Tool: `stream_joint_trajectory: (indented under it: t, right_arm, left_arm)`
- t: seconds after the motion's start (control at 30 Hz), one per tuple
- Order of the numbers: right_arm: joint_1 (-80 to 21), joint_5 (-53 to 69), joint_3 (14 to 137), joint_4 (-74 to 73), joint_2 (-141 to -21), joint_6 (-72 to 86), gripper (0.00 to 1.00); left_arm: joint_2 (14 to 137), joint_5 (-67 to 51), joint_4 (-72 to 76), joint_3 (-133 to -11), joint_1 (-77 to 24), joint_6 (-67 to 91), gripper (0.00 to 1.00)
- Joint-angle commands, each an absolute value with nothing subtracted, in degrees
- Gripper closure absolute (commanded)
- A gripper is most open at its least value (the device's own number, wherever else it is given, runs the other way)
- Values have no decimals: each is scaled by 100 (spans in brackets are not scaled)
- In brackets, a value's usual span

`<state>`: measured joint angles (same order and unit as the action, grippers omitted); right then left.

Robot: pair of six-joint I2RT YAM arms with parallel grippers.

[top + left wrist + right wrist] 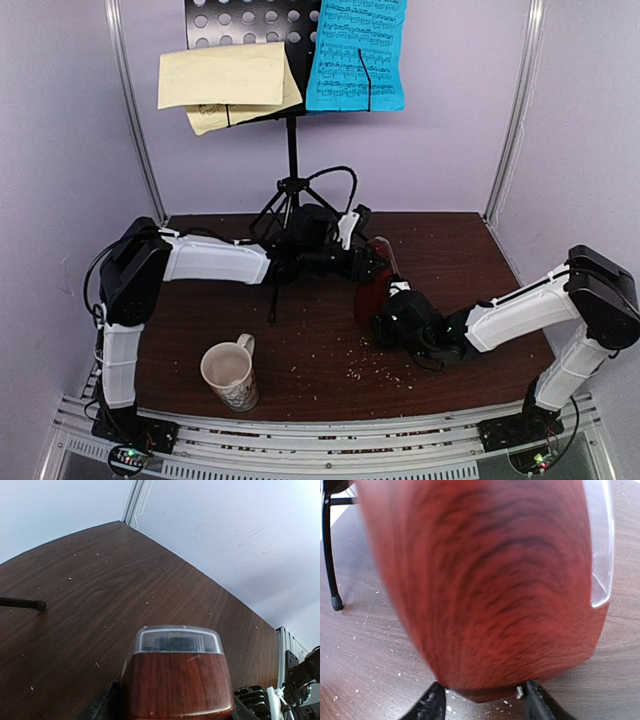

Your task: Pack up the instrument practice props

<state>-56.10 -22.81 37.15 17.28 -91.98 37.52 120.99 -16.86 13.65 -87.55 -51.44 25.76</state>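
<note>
The dark red-brown metronome (372, 290) with its clear cover is held tilted above mid-table. My left gripper (365, 262) reaches it from the left and is shut on its sides; in the left wrist view the metronome (177, 680) fills the space between the jaws of my left gripper (176, 704). My right gripper (385, 318) comes from the right. In the right wrist view the metronome (490, 580) looms blurred, and my right gripper (485, 701) has both fingers (537, 702) against its lower end. The black music stand (255, 20) stands behind, holding a pale yellow sheet (225, 85) and a blue sheet (357, 55).
A cream patterned mug (230, 375) stands at the front left of the brown table (450, 250). The stand's tripod legs (275, 210) spread behind the metronome; one leg tip (22, 603) shows left, another leg (330, 555) at far left. Crumbs lie scattered. Pale walls close in.
</note>
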Motion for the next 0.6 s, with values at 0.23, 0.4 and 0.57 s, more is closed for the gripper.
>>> stream_joint_trajectory:
  t: [0.23,0.4,0.57]
  right_arm:
    - [-5635,-2602,3882,1697,-9270,3793,58]
    - [-5642,-2429,3578,1619,-8644,3535,27]
    - [-5579,-2263,2994,1289,-7464,3144,10]
  left_arm:
    - [12217,-1696,1539,-8841,-5120,2675,47]
    - [12057,-2074,1909,-8485,-5118,2126,47]
    - [12026,-2842,1806,-8382,-5116,1171,47]
